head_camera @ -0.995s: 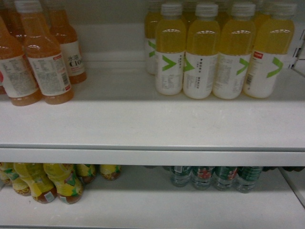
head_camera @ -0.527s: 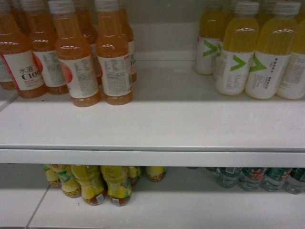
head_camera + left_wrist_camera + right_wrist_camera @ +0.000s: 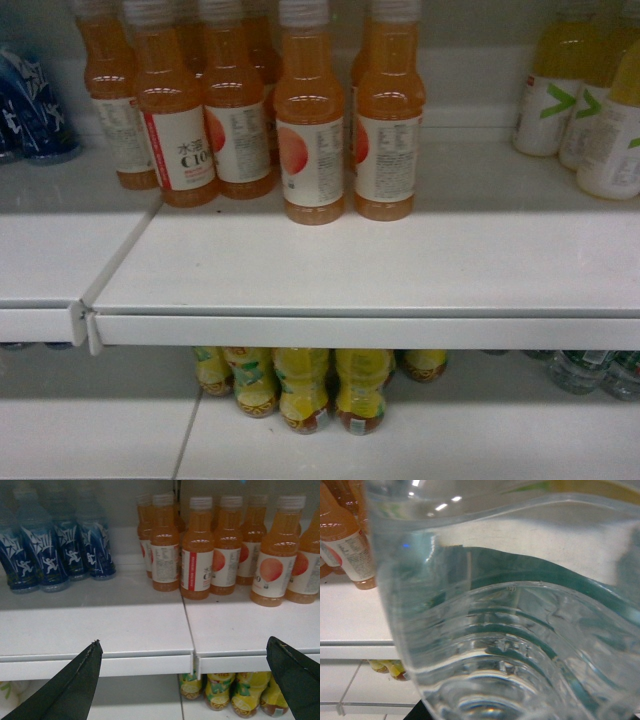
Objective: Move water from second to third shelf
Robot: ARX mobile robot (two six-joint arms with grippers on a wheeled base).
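Jaws first: left gripper [image 3: 185, 680] is hanging wide open w/ nothing between its dark fingers [image 3: 75, 685], pointing at the front lip of the upper shelf [image 3: 100, 660]; right gripper isn't showing itself at all, its wrist cam is filling up w/ the water [image 3: 510, 630], a clear ribbed bottle w/ a dark green band pressed right against the lens, so it looks like it's being carried in that hand, tho I can't tell the actual jaw closure. Head cam is showing orange bottles [image 3: 310, 130] standing on the upper shelf, blue-labelled bottles [image 3: 55, 545] off to the left, yellow bottles [image 3: 300, 385] on the shelf below, and a few more green-label waters [image 3: 600, 368] peeking at the far right of that lower level. Reading this as the carry step, bottle already off its row and travelling. Next move is calling for a bare patch on the target shelf, bottle kept upright, base set down flat clear of the neighbours, then release
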